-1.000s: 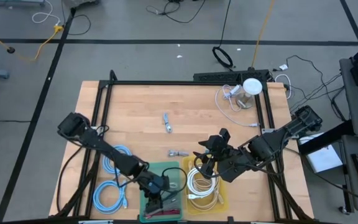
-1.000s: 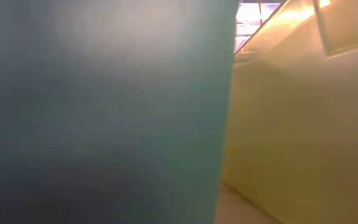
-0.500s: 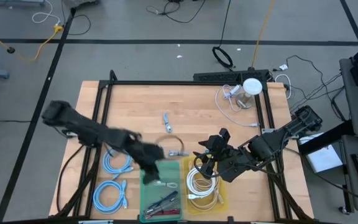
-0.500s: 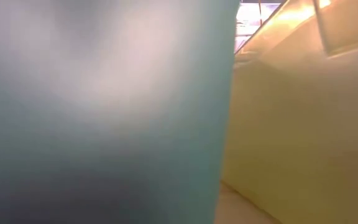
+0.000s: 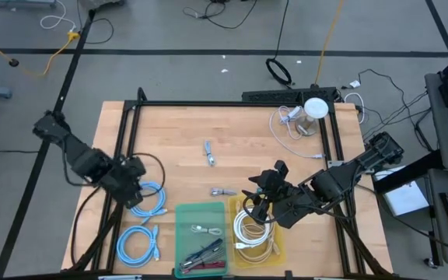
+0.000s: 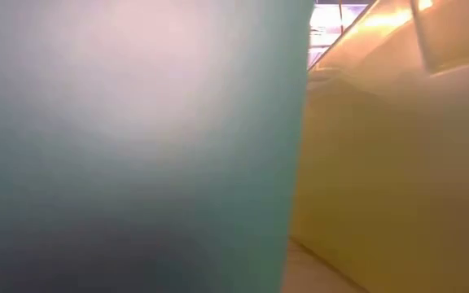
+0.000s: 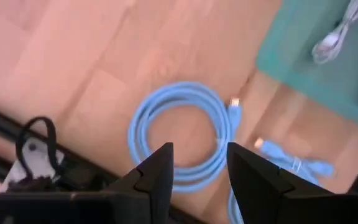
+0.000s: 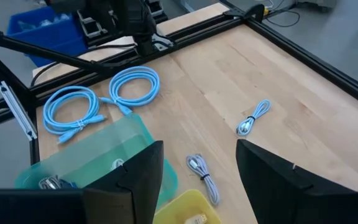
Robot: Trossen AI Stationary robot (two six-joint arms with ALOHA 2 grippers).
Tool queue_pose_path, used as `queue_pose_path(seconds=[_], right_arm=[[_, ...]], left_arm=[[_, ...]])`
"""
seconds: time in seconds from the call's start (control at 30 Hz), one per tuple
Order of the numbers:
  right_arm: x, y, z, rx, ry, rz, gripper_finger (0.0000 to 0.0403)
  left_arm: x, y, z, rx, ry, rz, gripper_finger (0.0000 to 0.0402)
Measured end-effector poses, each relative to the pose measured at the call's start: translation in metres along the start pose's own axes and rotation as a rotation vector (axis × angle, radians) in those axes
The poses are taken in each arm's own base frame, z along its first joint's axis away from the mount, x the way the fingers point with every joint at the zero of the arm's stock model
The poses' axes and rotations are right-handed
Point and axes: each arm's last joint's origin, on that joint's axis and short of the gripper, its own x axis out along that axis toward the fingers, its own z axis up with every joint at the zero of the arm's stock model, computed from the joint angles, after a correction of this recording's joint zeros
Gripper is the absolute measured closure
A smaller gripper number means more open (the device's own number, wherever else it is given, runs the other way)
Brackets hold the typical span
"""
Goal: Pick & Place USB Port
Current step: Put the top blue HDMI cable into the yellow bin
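1. The left gripper has pulled back from the translucent green plastic bin to the table's left side; half a second ago it was over the bin's far edge, a second ago deep inside it; its fingers stand apart, released, holding nothing.
2. It now hangs above the upper coiled light-blue cable; a second blue coil lies nearer the front edge.
3. A small grey bundled USB cable lies in the green bin beside a red-handled tool; it was not visible there a second ago, so that drop looks done.
4. Two more grey USB cables wait on the wooden table: one mid-table, one just beyond the bins; the task seems partway through.
5. The right gripper has stayed over the yellow plastic bin holding white coiled cable; its fingers are parted and empty.
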Motion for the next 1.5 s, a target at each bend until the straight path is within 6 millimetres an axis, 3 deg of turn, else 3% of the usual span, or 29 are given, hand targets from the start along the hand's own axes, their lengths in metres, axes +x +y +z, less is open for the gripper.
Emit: queue_pose_path(seconds=[0.1,0.27,0.37,0.5,0.77,1.23,1.33,1.43,1.5], right_arm=[[0.0,0.0,0.0,-0.006,-0.001,-0.001,0.0206],[0.0,0.0,0.0,0.012,-0.001,0.0,0.0206],[-0.001,0.001,0.0,0.02,0.0,0.002,0.0206],[-0.001,0.001,0.0,0.024,0.0,0.002,0.0206],[-0.001,0.001,0.0,0.029,0.0,0.003,0.0206],[-0.002,0.001,-0.001,0.033,0.001,0.007,0.0206],[-0.002,0.002,-0.001,0.033,0.002,0.008,0.0206],[-0.003,0.003,-0.002,0.032,0.003,0.013,0.0206],[-0.003,0.003,-0.002,0.041,0.002,0.015,0.0206]], left_arm=[[0.012,-0.019,-0.007,0.059,-0.033,-0.028,0.0252],[0.059,-0.05,-0.029,0.23,0.071,0.009,0.0252],[0.092,-0.053,-0.047,0.227,0.187,0.095,0.0252],[0.117,-0.05,-0.061,0.191,0.22,0.107,0.0252],[0.145,-0.045,-0.069,0.106,0.185,0.009,0.0252],[0.175,-0.026,-0.059,-0.022,0.135,-0.031,0.0256],[0.178,-0.024,-0.056,-0.094,0.13,-0.036,0.0293],[0.179,-0.024,-0.05,-0.119,0.144,-0.054,0.0365],[0.18,-0.024,-0.046,-0.15,0.147,-0.058,0.0367]])
